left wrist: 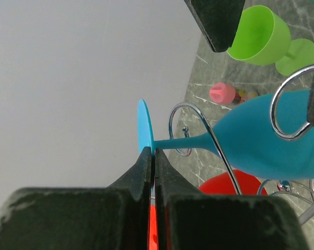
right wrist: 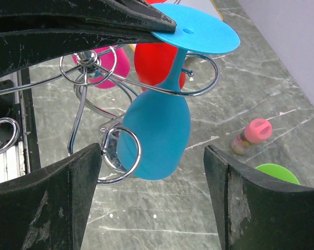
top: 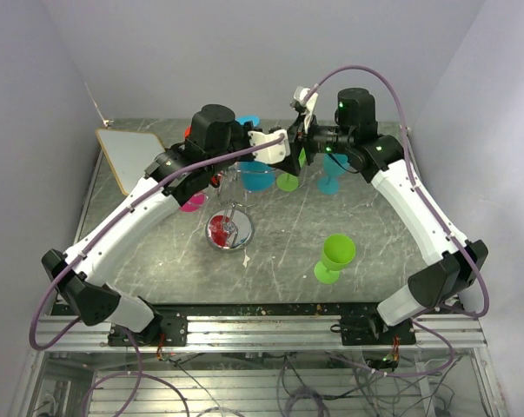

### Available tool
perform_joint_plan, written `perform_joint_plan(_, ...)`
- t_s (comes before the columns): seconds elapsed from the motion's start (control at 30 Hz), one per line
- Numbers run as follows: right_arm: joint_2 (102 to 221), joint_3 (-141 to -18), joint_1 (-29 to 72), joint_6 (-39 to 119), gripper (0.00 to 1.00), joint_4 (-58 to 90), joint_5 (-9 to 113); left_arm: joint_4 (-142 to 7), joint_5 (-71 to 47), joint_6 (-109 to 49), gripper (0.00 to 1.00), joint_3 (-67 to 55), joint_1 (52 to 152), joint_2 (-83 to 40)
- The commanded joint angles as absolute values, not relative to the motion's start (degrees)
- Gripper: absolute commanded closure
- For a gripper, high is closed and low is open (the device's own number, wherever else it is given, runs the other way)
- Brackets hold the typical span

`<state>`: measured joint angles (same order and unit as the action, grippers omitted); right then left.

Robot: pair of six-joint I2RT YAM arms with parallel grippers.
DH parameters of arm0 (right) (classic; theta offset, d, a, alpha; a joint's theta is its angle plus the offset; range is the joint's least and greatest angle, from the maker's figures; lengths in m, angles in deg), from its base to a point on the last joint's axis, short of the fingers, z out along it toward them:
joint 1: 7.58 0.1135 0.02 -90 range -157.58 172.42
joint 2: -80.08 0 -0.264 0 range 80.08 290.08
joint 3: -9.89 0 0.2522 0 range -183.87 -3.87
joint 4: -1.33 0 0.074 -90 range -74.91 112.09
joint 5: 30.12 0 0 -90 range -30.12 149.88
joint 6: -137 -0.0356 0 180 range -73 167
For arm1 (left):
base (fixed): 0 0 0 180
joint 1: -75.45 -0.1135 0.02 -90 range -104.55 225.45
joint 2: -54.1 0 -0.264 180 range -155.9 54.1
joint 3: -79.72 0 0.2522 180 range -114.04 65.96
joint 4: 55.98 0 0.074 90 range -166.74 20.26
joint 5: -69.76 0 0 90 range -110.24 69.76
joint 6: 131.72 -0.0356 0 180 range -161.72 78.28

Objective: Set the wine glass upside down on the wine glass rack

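The wine glass, a blue one, is hanging bowl-down on the wine glass rack, which is standing left of the desk's middle. Its stem is running through one curled wire arm on the side facing the far edge. The left tool is pinching the rim of the glass's round foot with its fingers pressed narrow. The right tool is standing wide on either side of the bowl, touching nothing.

The foot appears to be sitting a little above the wire loop rather than on it, so the left tool seems to be carrying the weight. If it is letting go from here, the glass may be dropping onto the wire with a jolt, and the loop's open end could be letting the stem slide out. A sideways pull before release could be dragging the light rack over. A red glass and a pink glass are hanging just beside it. A careless retreat by the wide right tool could be swinging the bowl into them.
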<state>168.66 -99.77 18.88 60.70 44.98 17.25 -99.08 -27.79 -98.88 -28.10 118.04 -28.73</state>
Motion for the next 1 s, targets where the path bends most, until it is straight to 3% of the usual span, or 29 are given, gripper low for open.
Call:
perform_joint_plan(0.0,166.75,-98.9,18.79,60.73,0.21,45.08,18.93,-95.77,-28.76,-97.32,0.93,-30.6,118.43,-29.76)
perform_joint_plan(0.17,164.73,-97.92,18.06,59.19,0.16,43.87,17.8,-94.78,-29.1,-96.3,0.93,-30.72,118.46,-30.24)
perform_joint_plan(0.97,159.61,-93.8,14.93,58.85,0.15,43.37,16.25,-98.93,-35.75,-99.9,0.92,-33.74,118.55,-33.36)
